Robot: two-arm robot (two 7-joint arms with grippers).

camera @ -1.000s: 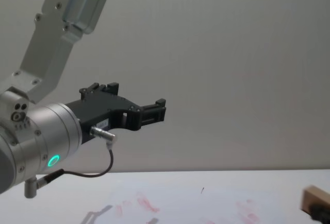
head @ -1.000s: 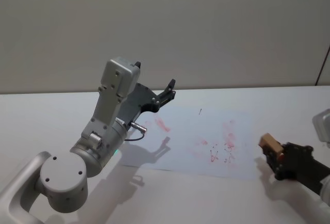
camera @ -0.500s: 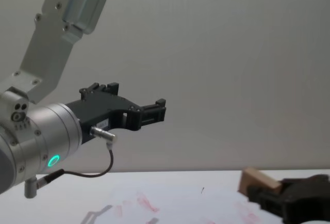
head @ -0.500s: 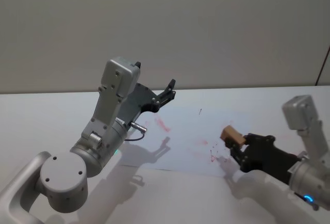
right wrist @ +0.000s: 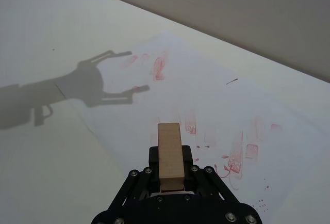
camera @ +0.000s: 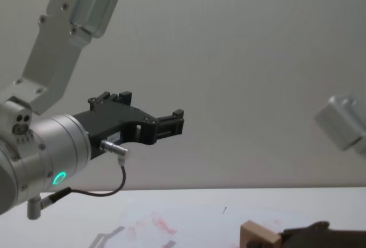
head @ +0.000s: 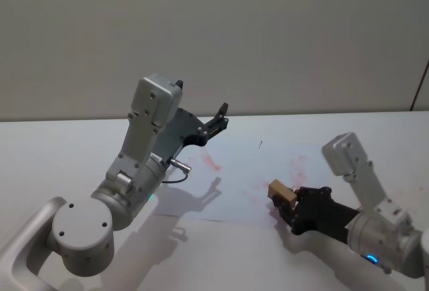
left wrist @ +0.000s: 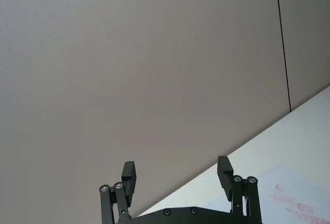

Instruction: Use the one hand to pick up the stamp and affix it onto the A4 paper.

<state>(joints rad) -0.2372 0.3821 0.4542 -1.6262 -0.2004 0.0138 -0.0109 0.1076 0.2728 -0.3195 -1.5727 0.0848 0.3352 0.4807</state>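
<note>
The stamp [head: 282,192], a light-brown wooden block, is clamped in my right gripper [head: 284,204], which is shut on it above the near edge of the A4 paper [head: 244,167]. The right wrist view has the stamp [right wrist: 170,154] sticking out between the black fingers [right wrist: 187,158], over the paper [right wrist: 206,92] with its red-pink prints. I cannot tell whether the stamp touches the sheet. In the chest view the stamp [camera: 258,236] is low at the right. My left gripper [head: 222,117] hangs open and empty in the air above the paper's far left corner.
The white table [head: 60,147] extends around the sheet on all sides. The bulky silver left arm [head: 144,150] rises over the table's left half and casts a shadow on the paper's left part. A grey wall stands behind the table.
My right arm has swung left from the table's right side, carrying the stamp over the paper's near edge and lower. The left arm has stayed still.
</note>
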